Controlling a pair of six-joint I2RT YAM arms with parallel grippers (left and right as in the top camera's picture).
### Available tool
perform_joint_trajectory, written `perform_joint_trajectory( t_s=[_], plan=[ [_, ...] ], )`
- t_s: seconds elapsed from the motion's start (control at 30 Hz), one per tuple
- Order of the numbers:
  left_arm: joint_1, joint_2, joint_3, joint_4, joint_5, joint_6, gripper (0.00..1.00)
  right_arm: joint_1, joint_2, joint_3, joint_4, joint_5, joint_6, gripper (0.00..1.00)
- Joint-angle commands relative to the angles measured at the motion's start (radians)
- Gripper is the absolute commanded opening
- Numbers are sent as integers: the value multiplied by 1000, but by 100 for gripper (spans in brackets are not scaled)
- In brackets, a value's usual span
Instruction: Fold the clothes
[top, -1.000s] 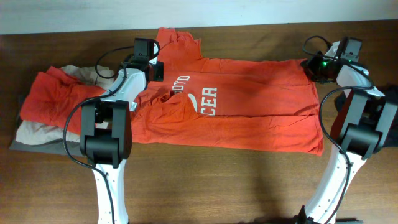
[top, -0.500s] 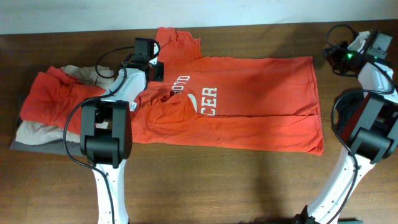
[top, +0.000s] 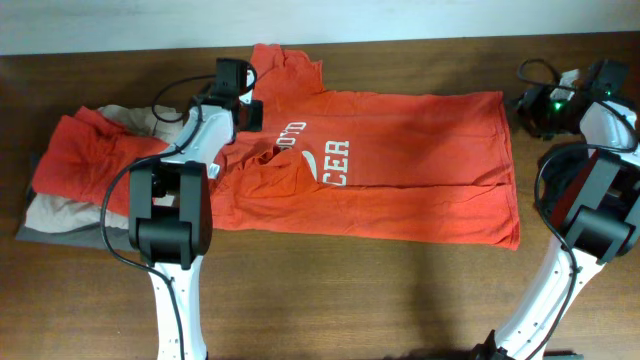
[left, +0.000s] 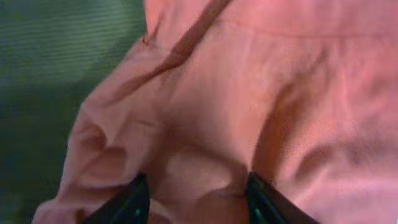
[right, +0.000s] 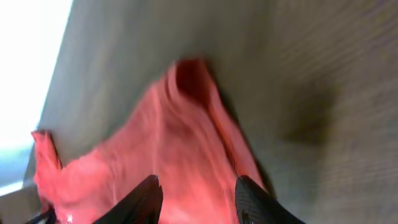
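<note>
While its jaws stand apart with a bulge of cloth between them, the left gripper (left: 198, 200) rests on the left shoulder of the orange-red T-shirt (top: 400, 180), which lies flat mid-table. The right gripper (right: 196, 198), also spread and empty, hovers over the table (top: 350, 290) just right of the shirt's far right corner. A pile of clothes (top: 70, 180) lies at the left. Both arms reach to the far side.

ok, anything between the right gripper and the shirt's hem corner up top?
Nothing visible. The right gripper sits open just off the T-shirt at its hem corner, with only a strip of bare table between them.
</note>
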Motion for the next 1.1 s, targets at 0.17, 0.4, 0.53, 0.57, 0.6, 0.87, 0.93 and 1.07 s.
perform_joint_trajectory(
  t_s=[0.17, 0.4, 0.53, 0.57, 0.6, 0.87, 0.93, 1.07],
  plan=[
    [-11, -116, 267, -283, 77, 16, 68, -8, -284, 14, -173, 38, -206, 48],
    [-11, -280, 365, -386, 80, 16, 80, -7, -516, 14, -282, 58, -224, 52],
    [-10, -356, 365, -436, 98, 16, 80, -7, -618, 14, -385, 56, -224, 55],
    [-10, -366, 365, -453, 124, 16, 80, -6, -637, 14, -410, 55, -224, 55],
    [-10, -374, 365, -473, 158, 16, 80, -5, -655, 14, -437, 55, -230, 55],
    [14, -377, 366, -526, 277, 16, 79, 14, -690, 13, -557, 62, -266, 61],
    [16, -377, 366, -574, 282, 15, 79, 31, -680, 13, -595, 67, -270, 61],
    [-11, -376, 355, -785, 275, 90, 73, 107, -663, 2, -725, 339, -251, 59]
  ],
)
